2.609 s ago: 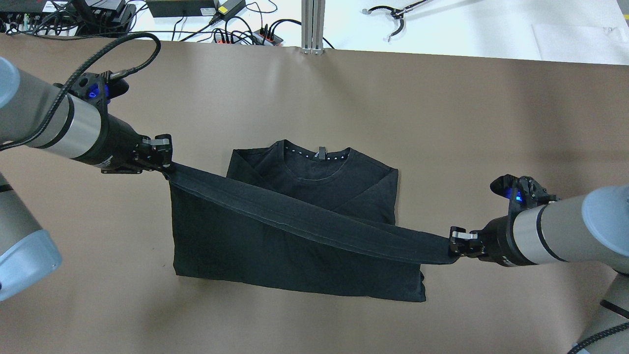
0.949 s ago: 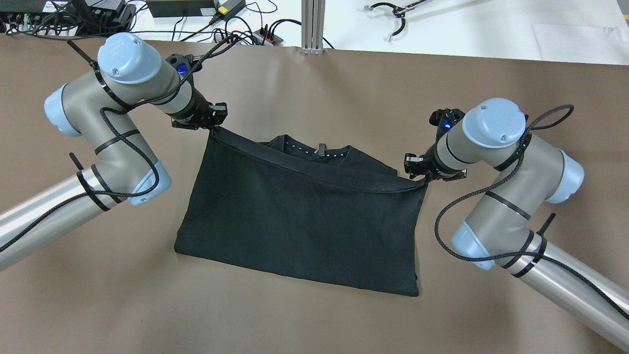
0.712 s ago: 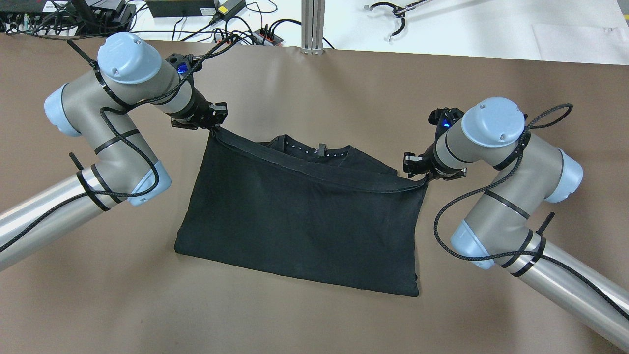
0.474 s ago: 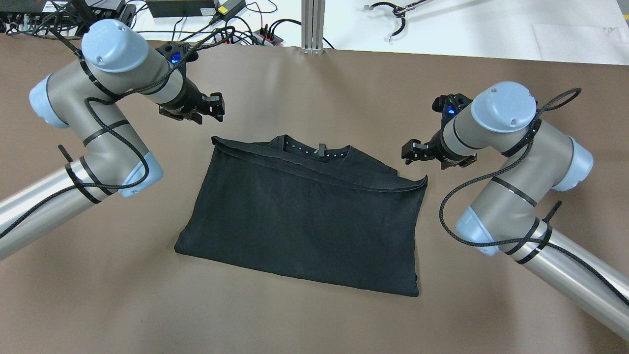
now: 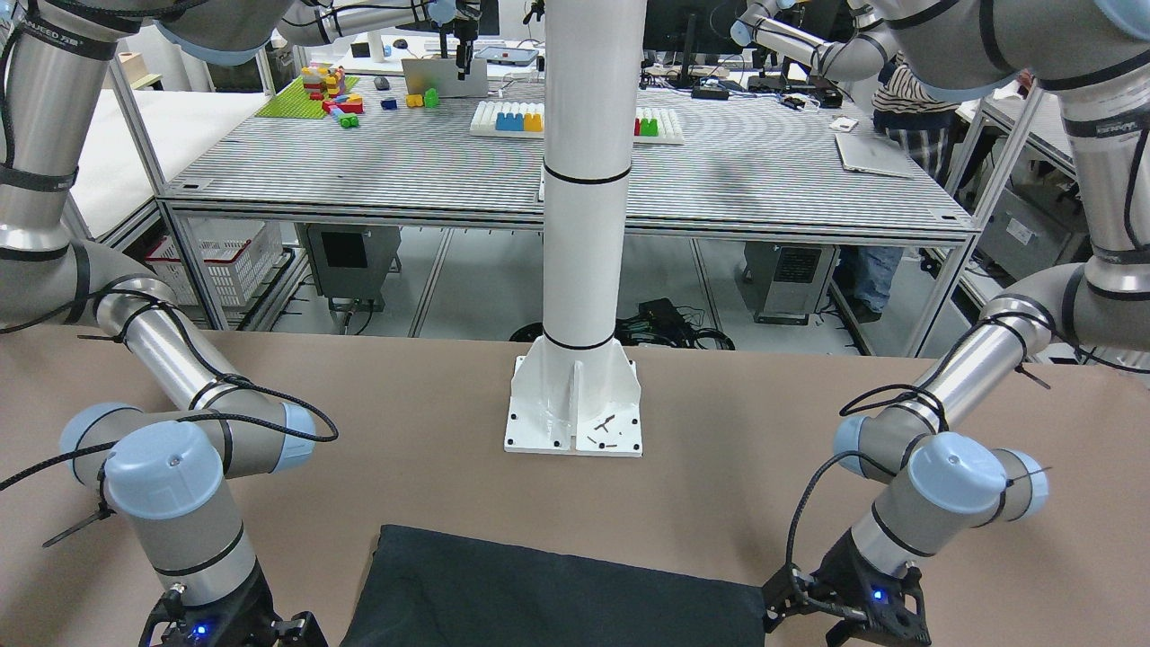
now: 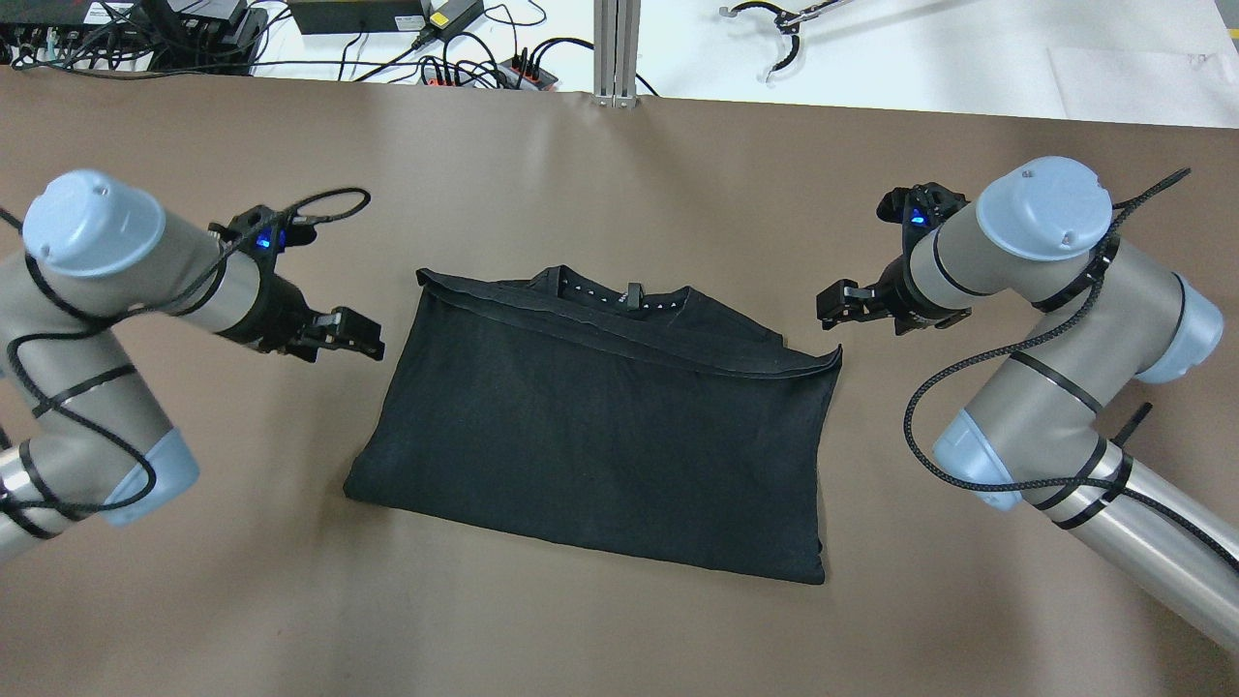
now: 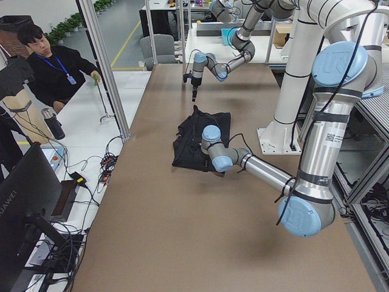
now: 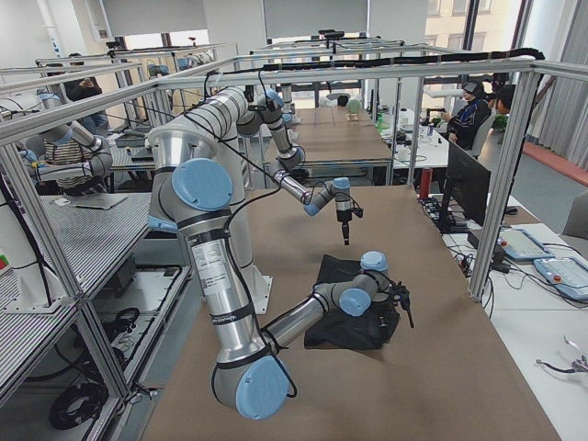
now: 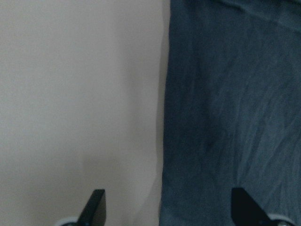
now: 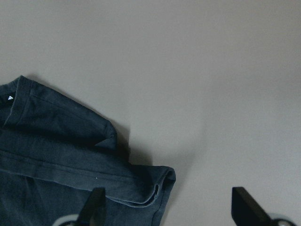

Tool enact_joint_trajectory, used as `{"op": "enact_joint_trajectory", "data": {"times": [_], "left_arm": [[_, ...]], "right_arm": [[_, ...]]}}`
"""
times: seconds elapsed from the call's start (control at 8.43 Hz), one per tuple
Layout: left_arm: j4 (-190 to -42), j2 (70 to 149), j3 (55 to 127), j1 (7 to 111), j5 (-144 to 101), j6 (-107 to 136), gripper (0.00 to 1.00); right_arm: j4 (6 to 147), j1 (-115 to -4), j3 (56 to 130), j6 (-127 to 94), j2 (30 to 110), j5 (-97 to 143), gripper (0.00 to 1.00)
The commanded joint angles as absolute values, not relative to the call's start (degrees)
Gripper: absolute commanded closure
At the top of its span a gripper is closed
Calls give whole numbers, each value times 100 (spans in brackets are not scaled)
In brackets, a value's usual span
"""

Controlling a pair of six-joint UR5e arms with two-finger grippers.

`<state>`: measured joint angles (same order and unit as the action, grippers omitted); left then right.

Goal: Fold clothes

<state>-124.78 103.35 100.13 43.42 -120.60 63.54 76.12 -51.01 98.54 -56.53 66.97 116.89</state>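
The clothes (image 6: 600, 436) are a black T-shirt lying folded on the brown table, its lower half laid over the upper half, the collar (image 6: 627, 295) peeking out at the far edge. The same clothes (image 5: 557, 593) show in the front-facing view. My left gripper (image 6: 376, 341) is open beside the garment's left edge, holding nothing. In the left wrist view that gripper (image 9: 169, 207) straddles the edge of the clothes (image 9: 235, 117). My right gripper (image 6: 825, 305) is open, off the far right corner. The right wrist view shows this gripper (image 10: 169, 205) over that corner of the clothes (image 10: 61, 155).
The white post's base plate (image 5: 575, 404) stands on the table on the robot's side of the garment. Cables and power strips (image 6: 465, 58) lie beyond the far table edge. A person (image 7: 58, 64) stands off the table's far side.
Both grippers opened and let the hem drop onto the shirt. Since then the left gripper has moved back toward the robot along the left edge; the right has shifted slightly right.
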Motion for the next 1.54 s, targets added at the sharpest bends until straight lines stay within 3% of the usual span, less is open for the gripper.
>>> {"op": "enact_joint_trajectory", "data": {"times": [0.0, 0.12, 0.24, 0.83, 1.19, 1.42], "left_arm": [[-13183, 9844, 10055, 3527, -11533, 6879, 6], [-13210, 9870, 10055, 3307, -11331, 7004, 7], [-13227, 9914, 10055, 3279, -11286, 7188, 16], [-13403, 9940, 10002, 3278, -11285, 7365, 73], [-13490, 9941, 10020, 3278, -11268, 7610, 100], [-13526, 9923, 10054, 3304, -11093, 7594, 100]], "right_arm": [[7611, -5089, 9879, -5660, 6671, 11689, 6], [7611, -5089, 9879, -5660, 6671, 11689, 6], [7611, -5089, 9879, -5651, 6671, 11689, 6], [7611, -5089, 9879, -5651, 6680, 11689, 6], [7603, -5071, 9888, -5660, 6688, 11689, 6], [7603, -5063, 9879, -5660, 6688, 11681, 6]]}}
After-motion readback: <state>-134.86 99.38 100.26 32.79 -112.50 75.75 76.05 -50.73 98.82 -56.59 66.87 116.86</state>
